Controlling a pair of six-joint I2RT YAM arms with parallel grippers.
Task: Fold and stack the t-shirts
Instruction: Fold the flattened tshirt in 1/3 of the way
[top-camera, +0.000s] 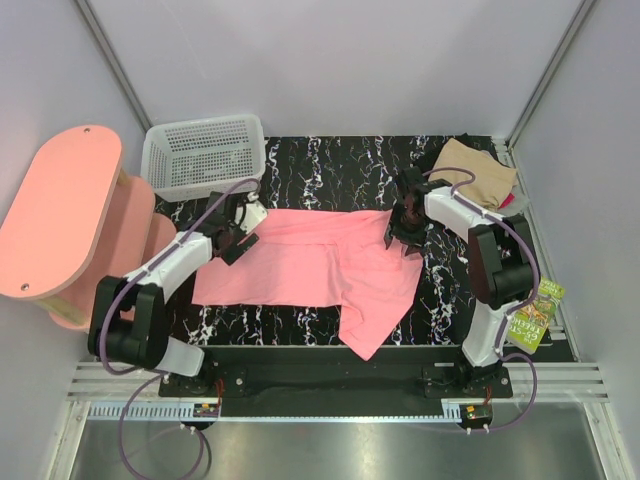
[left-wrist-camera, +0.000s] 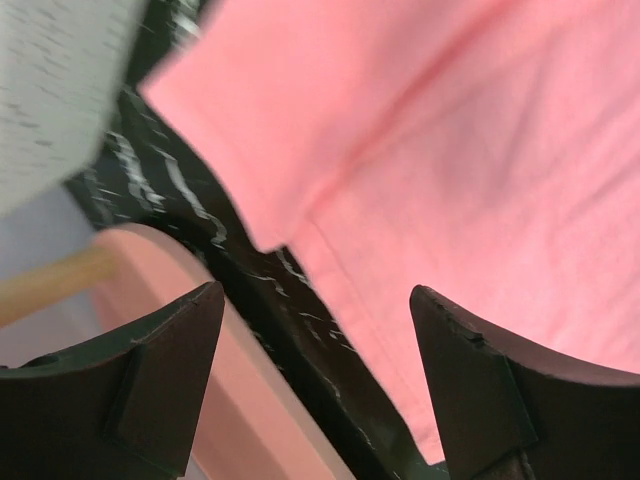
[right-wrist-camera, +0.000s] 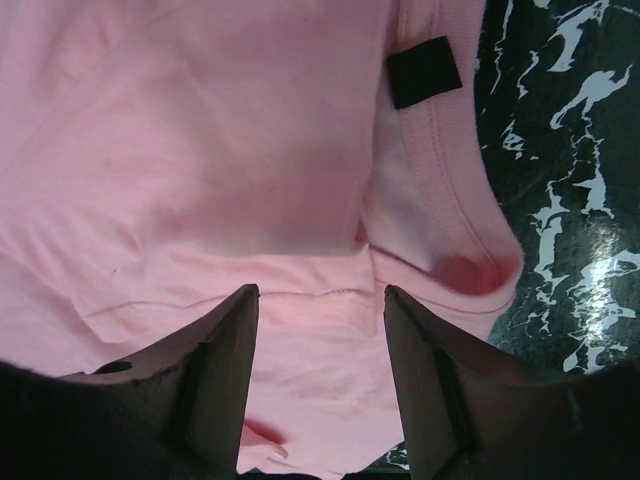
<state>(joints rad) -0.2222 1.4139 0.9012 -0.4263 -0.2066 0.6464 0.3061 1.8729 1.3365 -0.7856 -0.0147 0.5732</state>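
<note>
Presently left end effector (top-camera: 232, 243) and right end effector (top-camera: 400, 235) gape above pink shirt (top-camera: 310, 265) beside white basket (top-camera: 203, 160).

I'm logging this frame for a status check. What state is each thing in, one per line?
pink t-shirt: partly folded on the table.
tan t-shirt: folded, on top of the stack in the far right corner.
basket: upright, nothing visible inside.
left gripper: open, holding nothing, over the pink shirt's edge.
right gripper: open, holding nothing, near the collar.
</note>
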